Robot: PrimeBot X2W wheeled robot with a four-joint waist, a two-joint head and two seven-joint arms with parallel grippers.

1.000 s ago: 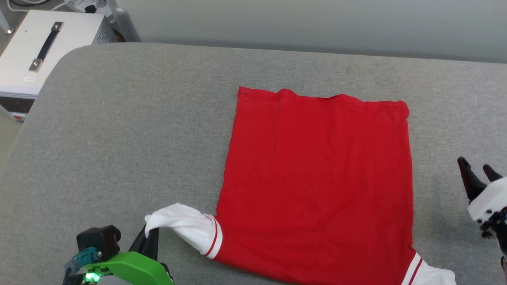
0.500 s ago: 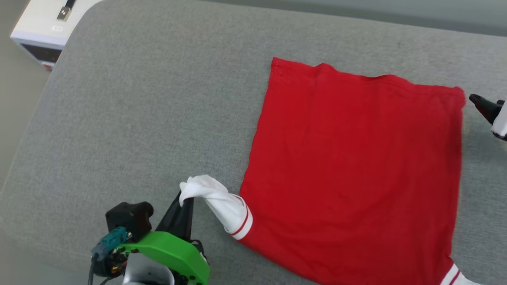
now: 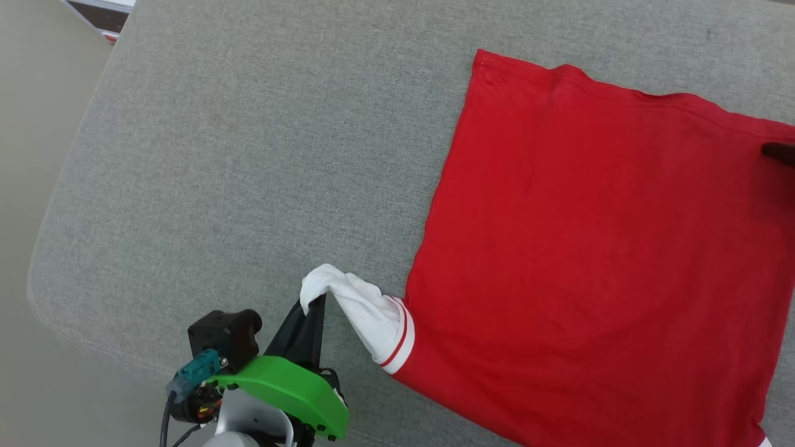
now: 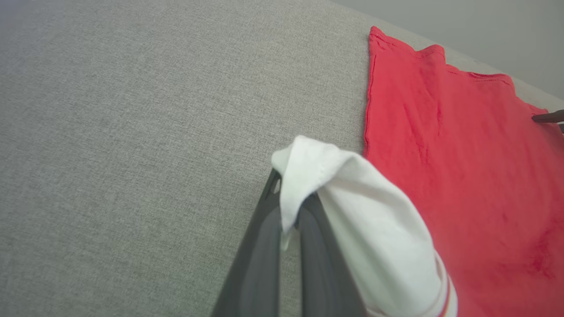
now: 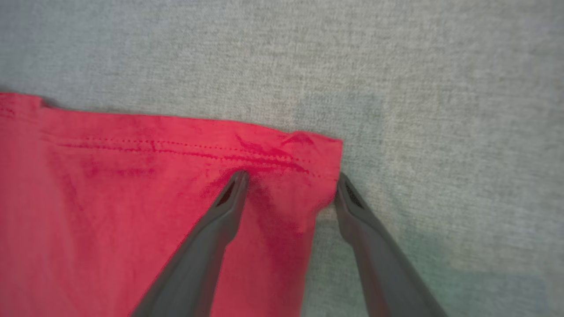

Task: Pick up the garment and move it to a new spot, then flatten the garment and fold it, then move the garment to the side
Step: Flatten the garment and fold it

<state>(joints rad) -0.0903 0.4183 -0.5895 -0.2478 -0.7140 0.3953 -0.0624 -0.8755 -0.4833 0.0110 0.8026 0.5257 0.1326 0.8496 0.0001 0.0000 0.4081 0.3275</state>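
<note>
Far to the left of the left pincer [image 3: 315, 305] is a pale floor [image 3: 25, 217], and a corner of a white box [image 3: 102, 11] sits way up past it. The left pincer is over the near edge of a big grey pad [image 3: 248, 155], with a green cover [image 3: 279, 391] just behind its dark fingers. Its two fingers are squeezed tight together and pinch the end of the white sleeve [image 3: 363, 307] of the shirt [image 3: 590, 248]. The sleeve tip flops over the finger ends. From this pincer the sleeve runs right to a band of red and white stripes [image 3: 400, 338], where the red part starts. The red part lies flat on the pad, to the right of the left pincer and far past its tips, plain red side up. At the far right corner of the shirt is the right pincer [image 5: 291, 176]. Its fingers are spread wide apart and hold nothing. One finger is over the red cloth and the other is just off the side edge, over the grey pad, so the corner sits between them. The stitched hem [image 5: 176, 147] runs just past its tips. I cannot tell if the tips touch the cloth.
</note>
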